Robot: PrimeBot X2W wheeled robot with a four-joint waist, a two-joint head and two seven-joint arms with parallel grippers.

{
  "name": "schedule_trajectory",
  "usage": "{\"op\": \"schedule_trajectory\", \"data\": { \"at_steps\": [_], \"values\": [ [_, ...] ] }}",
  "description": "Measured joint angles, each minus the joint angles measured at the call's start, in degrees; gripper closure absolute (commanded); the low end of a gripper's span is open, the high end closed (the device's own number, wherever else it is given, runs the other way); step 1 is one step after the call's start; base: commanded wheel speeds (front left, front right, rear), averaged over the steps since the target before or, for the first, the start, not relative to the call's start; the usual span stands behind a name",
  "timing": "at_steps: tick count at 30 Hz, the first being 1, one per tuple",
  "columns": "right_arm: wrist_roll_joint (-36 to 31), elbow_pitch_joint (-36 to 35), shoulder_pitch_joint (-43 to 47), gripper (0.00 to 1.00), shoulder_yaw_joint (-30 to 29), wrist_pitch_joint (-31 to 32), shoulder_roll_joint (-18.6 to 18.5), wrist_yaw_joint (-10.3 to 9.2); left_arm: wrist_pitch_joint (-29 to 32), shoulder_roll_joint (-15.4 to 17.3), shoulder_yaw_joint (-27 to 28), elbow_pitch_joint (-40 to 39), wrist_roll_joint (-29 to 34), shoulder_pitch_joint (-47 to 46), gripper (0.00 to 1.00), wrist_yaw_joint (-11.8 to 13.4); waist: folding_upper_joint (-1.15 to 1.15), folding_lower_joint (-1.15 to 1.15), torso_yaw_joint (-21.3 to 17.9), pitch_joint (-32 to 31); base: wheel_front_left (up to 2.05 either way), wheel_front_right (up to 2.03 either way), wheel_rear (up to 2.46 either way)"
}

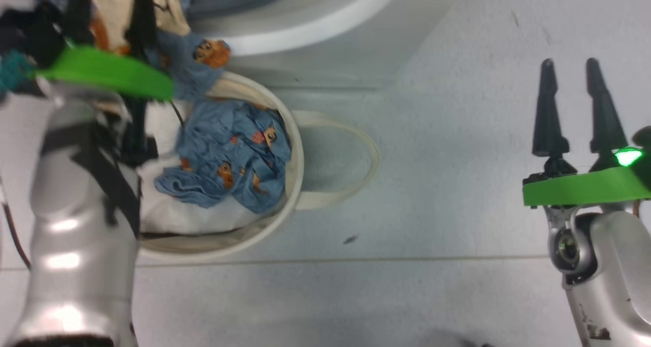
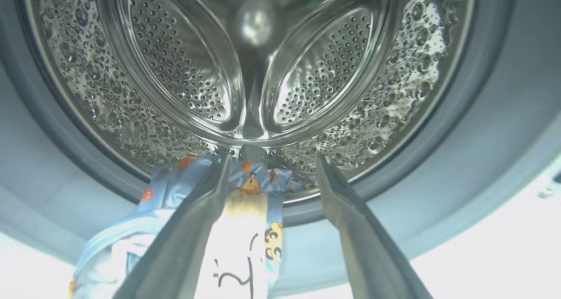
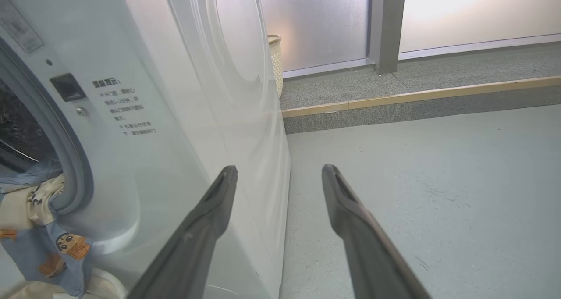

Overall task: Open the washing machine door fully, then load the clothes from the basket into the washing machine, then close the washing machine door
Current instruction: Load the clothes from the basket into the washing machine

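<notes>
The washing machine (image 1: 325,26) stands open, its steel drum (image 2: 254,71) bare inside. The door is out of view. One light blue printed garment (image 2: 250,189) hangs over the grey seal (image 2: 460,128), half in the drum and half down the machine's front (image 3: 44,246). My left gripper (image 2: 274,158) is at the drum's mouth, open, its fingers straddling that garment without pinching it. Below it sits the cream basket (image 1: 295,184) with more blue clothes (image 1: 229,153) on white padding (image 1: 193,214). My right gripper (image 1: 569,64) hovers open over the floor to the right, nothing between its fingers.
The basket's loop handle (image 1: 356,153) lies on the grey floor toward my right gripper. A woven bin (image 3: 275,62) stands behind the machine's side panel (image 3: 245,93). A raised step (image 3: 416,97) and frosted glass wall lie beyond.
</notes>
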Motion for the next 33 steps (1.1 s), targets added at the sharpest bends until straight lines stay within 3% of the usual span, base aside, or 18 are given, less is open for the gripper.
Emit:
{"op": "schedule_trajectory", "data": {
  "at_steps": [9, 18, 24, 33],
  "values": [
    [1.37, 2.93, 0.38, 0.00, 2.46, 0.00, -0.12, 0.00, -0.01, -0.66, -4.15, -7.77, -0.16, 15.00, 0.00, -0.02, 0.00, -0.01, 2.56, -8.17, 0.00, 0.00, 0.00],
    [2.93, 4.81, 5.81, 0.00, 2.59, 0.00, -0.12, 0.00, 0.00, -1.55, -4.22, -11.32, -2.30, 27.11, 0.00, -0.02, 0.00, -0.01, 4.21, -16.92, 0.00, 0.00, 0.00],
    [3.50, 5.01, 7.60, 0.00, 2.79, 0.00, -0.18, 0.00, 0.00, -1.97, -5.72, -12.48, -2.19, 30.77, 0.00, -0.02, 0.00, -0.01, 5.12, -20.84, 0.00, 0.00, 0.00],
    [3.50, 4.94, 7.61, 0.00, 3.13, 0.00, -0.71, 0.00, 0.00, -2.09, -4.11, -13.01, -2.25, 31.06, 0.00, -0.02, 0.00, 0.02, 4.68, -20.99, 0.00, 0.00, 0.00]
  ]
}}
